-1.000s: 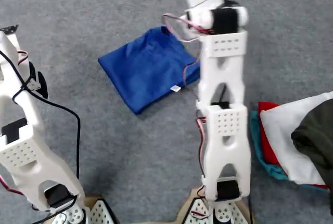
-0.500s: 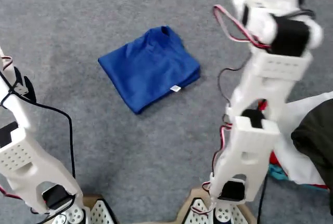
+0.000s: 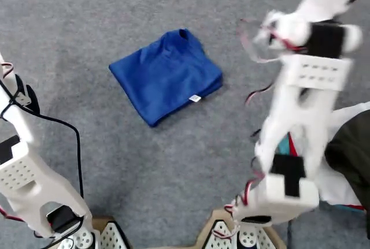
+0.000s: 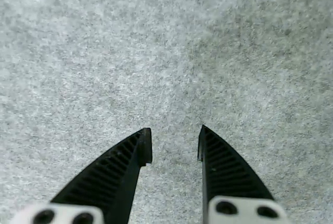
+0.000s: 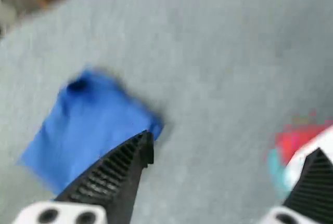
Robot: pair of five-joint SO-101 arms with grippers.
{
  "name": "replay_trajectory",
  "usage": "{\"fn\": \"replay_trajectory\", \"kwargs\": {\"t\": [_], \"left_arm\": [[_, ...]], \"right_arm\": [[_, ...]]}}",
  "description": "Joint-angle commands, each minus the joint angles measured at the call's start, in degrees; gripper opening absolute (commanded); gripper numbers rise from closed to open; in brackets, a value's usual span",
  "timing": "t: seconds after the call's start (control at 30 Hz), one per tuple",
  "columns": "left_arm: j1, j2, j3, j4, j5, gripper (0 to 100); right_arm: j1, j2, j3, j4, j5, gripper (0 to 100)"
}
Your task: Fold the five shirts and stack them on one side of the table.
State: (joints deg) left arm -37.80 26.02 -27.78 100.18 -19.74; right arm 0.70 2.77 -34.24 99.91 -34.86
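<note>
Blue shirt (image 3: 166,84), centre: soft, limp, light; grip likely at folded edge. Left gripper (image 4: 174,142), right gripper (image 5: 232,151): both released, empty.

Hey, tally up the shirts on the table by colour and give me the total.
blue shirt: 1
white shirt: 1
red shirt: 1
teal shirt: 1
dark shirt: 1
Total: 5

Free table (image 3: 115,162) around blue shirt (image 3: 165,77), pile (image 3: 354,145) — right edge
</note>
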Motion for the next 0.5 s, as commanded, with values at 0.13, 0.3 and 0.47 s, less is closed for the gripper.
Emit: {"fn": "replay_trajectory", "kwargs": {"t": [0.13,0.3,0.47], "left_arm": [[-0.44,-4.18,-1.67,0.62,-0.35,16],[-0.62,-4.18,-1.67,0.62,-0.35,16],[-0.18,-4.18,-1.67,0.62,-0.26,16]], "right_arm": [[-9.71,-8.66,29.67,-24.35,-17.23,42.1],[-9.63,-5.67,38.46,-34.90,-25.41,42.1],[-12.79,-0.22,43.03,-44.31,-34.81,42.1]]}}
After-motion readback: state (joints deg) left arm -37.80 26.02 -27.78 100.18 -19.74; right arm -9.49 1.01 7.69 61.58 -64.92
